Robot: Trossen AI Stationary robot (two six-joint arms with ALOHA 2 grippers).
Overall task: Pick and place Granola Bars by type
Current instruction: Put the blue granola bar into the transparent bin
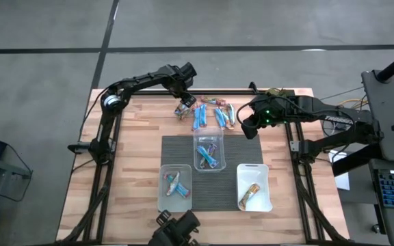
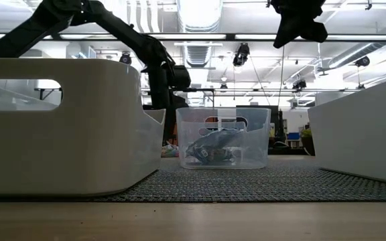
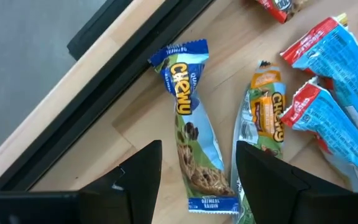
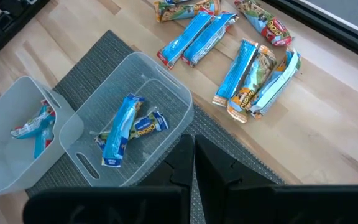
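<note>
Several granola bars in blue, orange and red wrappers lie loose on the wooden table near its far edge; they also show in the right wrist view. My left gripper is open at the pile's left end. Its fingers stand on either side of a blue-and-green Chewy bar that lies flat, with an orange bar right beside it. My right gripper is shut and empty, raised above the table to the right of the pile, high in the low view.
Three tubs stand on a grey mat: the middle one holds blue bars, the near-left one holds bars of mixed colours, and the near-right one holds an orange bar. A dark rail runs along the far edge.
</note>
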